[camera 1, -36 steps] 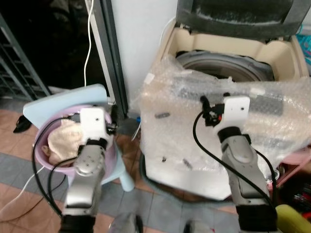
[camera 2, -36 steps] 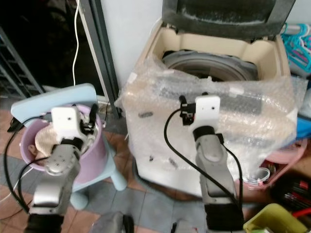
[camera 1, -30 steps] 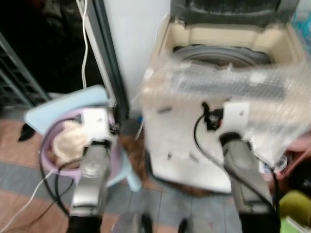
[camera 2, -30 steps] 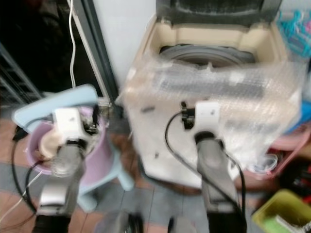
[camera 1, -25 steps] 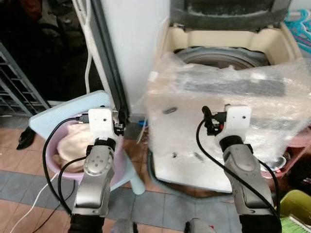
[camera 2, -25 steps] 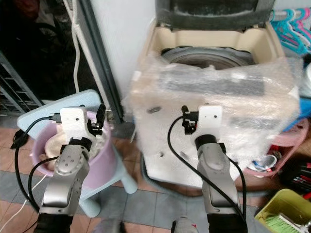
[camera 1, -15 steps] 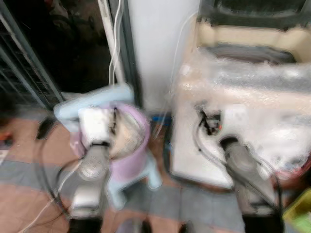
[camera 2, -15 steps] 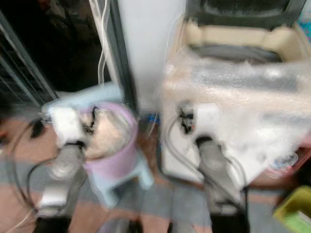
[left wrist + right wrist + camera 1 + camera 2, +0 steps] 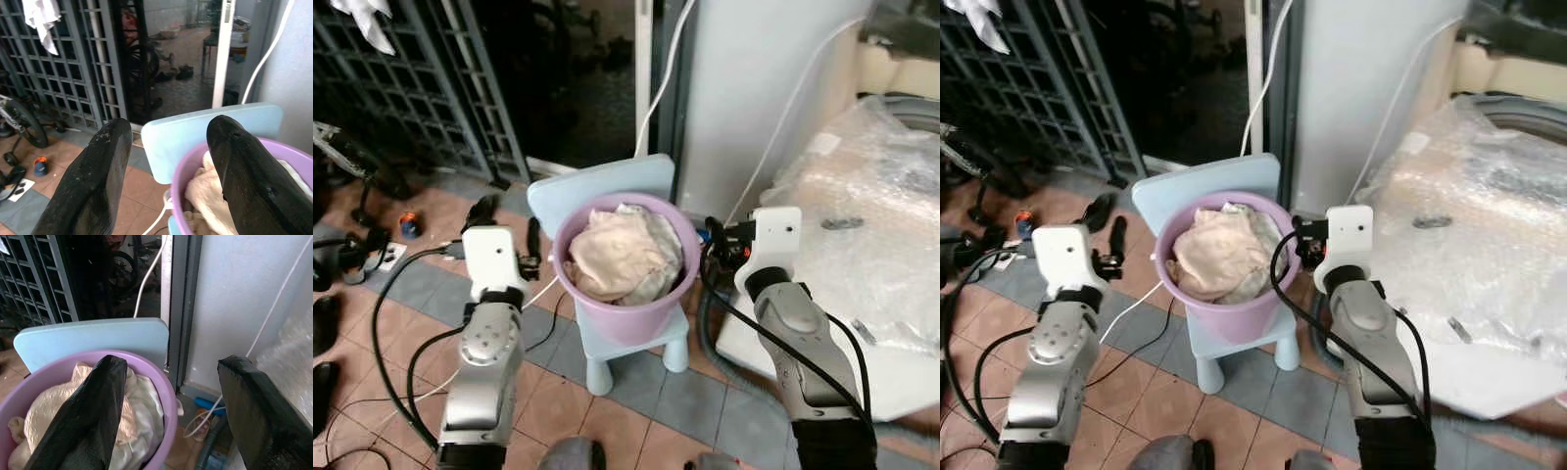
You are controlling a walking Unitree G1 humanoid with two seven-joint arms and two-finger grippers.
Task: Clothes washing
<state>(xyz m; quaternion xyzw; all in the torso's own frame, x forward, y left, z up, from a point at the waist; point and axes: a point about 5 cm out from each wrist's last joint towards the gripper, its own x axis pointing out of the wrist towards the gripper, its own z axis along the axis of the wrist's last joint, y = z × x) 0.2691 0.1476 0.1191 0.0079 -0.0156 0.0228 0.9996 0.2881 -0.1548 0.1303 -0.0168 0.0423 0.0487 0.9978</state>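
A purple bucket (image 9: 625, 318) heaped with cream clothes (image 9: 622, 257) stands on a light blue child's chair (image 9: 599, 186), midway between my arms. My left gripper (image 9: 508, 224) hovers open just left of the bucket, level with its rim; in the left wrist view its fingers (image 9: 93, 181) frame the chair back and bucket edge. My right gripper (image 9: 713, 250) is open too, close to the bucket's right side, and holds nothing (image 9: 168, 382). At the right edge stands the washing machine (image 9: 871, 196), with bubble wrap over its front.
A metal grille gate (image 9: 401, 88) and a dark doorway lie behind the chair. Shoes (image 9: 323, 323) and black cables (image 9: 386, 294) sit on the tiled floor at left. A white pillar (image 9: 754, 88) with hanging cords stands between chair and machine.
The camera has swung left, so the bucket now sits in the middle and the washing machine at the right edge. Both arms stay held out in front with open fingers.
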